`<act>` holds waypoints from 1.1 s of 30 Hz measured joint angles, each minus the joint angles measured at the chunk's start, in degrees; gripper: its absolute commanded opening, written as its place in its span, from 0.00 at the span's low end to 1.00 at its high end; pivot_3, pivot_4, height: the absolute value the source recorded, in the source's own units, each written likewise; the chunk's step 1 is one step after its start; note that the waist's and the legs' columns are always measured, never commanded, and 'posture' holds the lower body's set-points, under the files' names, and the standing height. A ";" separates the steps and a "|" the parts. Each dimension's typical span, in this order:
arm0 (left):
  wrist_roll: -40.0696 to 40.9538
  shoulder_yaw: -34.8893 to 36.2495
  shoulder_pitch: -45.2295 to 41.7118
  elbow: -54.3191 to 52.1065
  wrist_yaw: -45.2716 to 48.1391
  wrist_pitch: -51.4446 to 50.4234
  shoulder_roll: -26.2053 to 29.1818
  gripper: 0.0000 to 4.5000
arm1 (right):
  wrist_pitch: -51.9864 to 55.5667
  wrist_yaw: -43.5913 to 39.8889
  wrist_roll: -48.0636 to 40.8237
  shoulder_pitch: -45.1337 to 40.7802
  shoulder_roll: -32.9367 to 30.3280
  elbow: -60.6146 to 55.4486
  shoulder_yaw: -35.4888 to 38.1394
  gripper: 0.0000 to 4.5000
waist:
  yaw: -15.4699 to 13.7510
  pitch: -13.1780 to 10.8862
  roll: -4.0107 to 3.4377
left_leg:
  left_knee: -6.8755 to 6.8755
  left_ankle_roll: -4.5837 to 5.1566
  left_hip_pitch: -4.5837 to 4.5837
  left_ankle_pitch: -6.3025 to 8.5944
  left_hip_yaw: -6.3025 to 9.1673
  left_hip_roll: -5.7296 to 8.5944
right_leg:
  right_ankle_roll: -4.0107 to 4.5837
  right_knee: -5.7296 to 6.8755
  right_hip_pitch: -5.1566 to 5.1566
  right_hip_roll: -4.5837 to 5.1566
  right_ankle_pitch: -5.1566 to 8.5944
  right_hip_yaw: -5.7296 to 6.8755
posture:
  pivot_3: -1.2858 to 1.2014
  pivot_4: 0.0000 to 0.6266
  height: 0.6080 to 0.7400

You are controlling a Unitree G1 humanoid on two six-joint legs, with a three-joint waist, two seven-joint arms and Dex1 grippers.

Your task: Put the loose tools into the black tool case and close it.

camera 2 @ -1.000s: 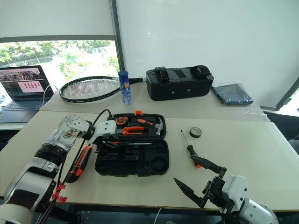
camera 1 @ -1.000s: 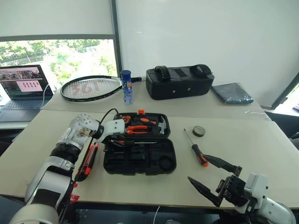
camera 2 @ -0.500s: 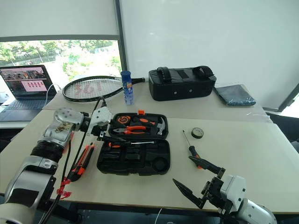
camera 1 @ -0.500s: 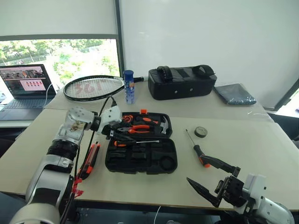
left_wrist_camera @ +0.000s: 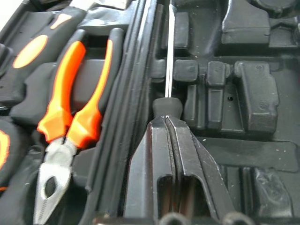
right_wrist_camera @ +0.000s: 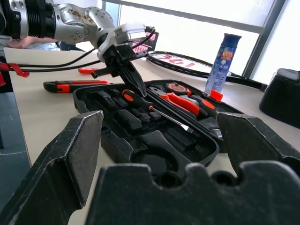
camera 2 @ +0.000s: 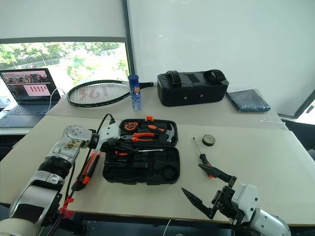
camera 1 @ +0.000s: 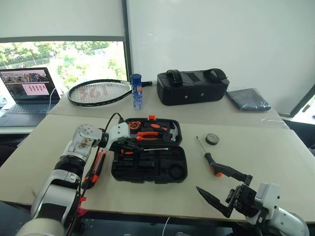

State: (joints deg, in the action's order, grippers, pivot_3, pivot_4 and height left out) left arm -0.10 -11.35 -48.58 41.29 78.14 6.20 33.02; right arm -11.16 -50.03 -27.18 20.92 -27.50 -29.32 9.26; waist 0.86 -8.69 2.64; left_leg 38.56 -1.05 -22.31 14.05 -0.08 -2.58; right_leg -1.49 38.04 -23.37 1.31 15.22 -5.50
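The black tool case (camera 1: 182,163) lies open on the table. One orange-and-black screwdriver (camera 1: 145,149) rests along its hinge side. My left gripper (left_wrist_camera: 165,121) is shut, its tips down on that screwdriver's handle (right_wrist_camera: 132,97) and nothing clamped between them. A second screwdriver (camera 1: 208,158) and the black tape roll (camera 1: 211,139) lie on the table right of the case. The utility knife (camera 1: 95,167) lies left of it, and a small orange tool (right_wrist_camera: 89,70) lies beyond the knife. My right gripper (camera 1: 219,187) hangs open and empty at the table's front right.
Orange pliers (left_wrist_camera: 77,93), a hammer (camera 1: 170,131) and a round tape measure (camera 1: 135,125) sit in the lid. At the back stand a black bag (camera 1: 192,87), a blue bottle (camera 1: 137,91), a racket (camera 1: 98,92), a laptop (camera 1: 27,91) and a folded dark cloth (camera 1: 248,98).
Half a second ago my left gripper was lifted with its fingers apart above the case. It has come down and shut onto the screwdriver's handle. My right gripper has stayed put.
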 measured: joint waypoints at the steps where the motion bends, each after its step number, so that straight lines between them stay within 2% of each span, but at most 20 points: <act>1: -0.28 -0.20 0.01 0.00 -0.31 0.00 -0.03 0.02 | 0.00 -0.09 0.00 0.00 0.00 0.28 0.00 1.00 | 0.01 0.00 0.00 | 0.00 0.00 0.00 0.00 0.00 0.00 | 0.00 0.00 0.00 0.00 0.00 0.00 | 0.52 0.24 1.00; 10: -1.56 -0.93 0.02 0.05 -3.30 -0.62 -0.90 0.02 | -1.17 -0.98 0.06 0.39 0.14 1.42 -0.05 1.00 | -0.04 0.02 -0.03 | 0.03 0.00 0.24 0.00 0.00 0.01 | -0.28 0.01 0.27 0.01 0.15 -0.01 | 0.52 0.24 1.00; 21: -2.36 -1.97 0.15 0.27 -4.78 -3.96 -1.39 0.02 | -1.24 -0.25 1.04 0.45 0.78 1.42 -0.96 1.00 | -0.01 0.26 -0.44 | 0.14 0.00 0.39 0.00 -0.02 0.01 | -0.36 0.01 0.43 0.00 0.15 -0.04 | 0.52 0.24 1.00; 24: -0.50 -0.03 1.61 -0.21 -4.42 -2.07 -1.65 0.02 | -1.24 0.21 1.11 0.46 0.82 1.42 -0.89 1.00 | -0.01 0.26 -0.45 | 0.15 0.00 0.35 0.00 -0.02 0.01 | -0.37 0.01 0.40 0.00 0.15 -0.04 | 0.52 0.24 1.00; 27: 6.26 4.21 5.73 -2.90 -1.03 -1.53 -1.78 0.16 | -1.19 0.49 -0.17 2.10 0.49 1.32 1.47 1.00 | -0.02 0.20 -0.43 | 0.15 0.00 0.04 0.00 0.00 -0.02 | -0.26 0.00 0.12 -0.01 0.09 -0.01 | 0.52 0.24 1.00; 28: 9.22 6.14 7.03 -4.99 0.38 -2.13 -1.37 0.26 | -1.19 0.52 -1.13 3.03 -0.05 1.22 3.13 1.00 | -0.02 0.17 -0.42 | 0.14 0.01 -0.02 0.01 0.01 -0.03 | -0.03 -0.01 0.08 0.00 -0.04 0.00 | 0.52 0.24 1.00; 33: 18.59 15.86 15.10 -15.85 5.30 -3.44 7.22 0.63 | -1.08 0.21 -3.49 10.18 -0.66 1.45 9.92 1.00 | 0.65 0.17 -0.49 | 0.01 0.14 0.13 0.10 -0.05 -0.05 | 0.03 -0.06 0.16 0.02 0.02 -0.07 | 0.52 0.24 1.00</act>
State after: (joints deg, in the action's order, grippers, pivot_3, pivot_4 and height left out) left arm 18.49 4.51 -33.48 25.44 83.44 2.75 40.23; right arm -12.24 -49.83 -30.67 31.10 -28.16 -27.87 19.19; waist 1.51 -8.52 2.15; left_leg 38.57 -0.92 -22.18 14.15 -0.13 -2.64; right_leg -1.46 37.98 -23.21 1.33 15.24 -5.57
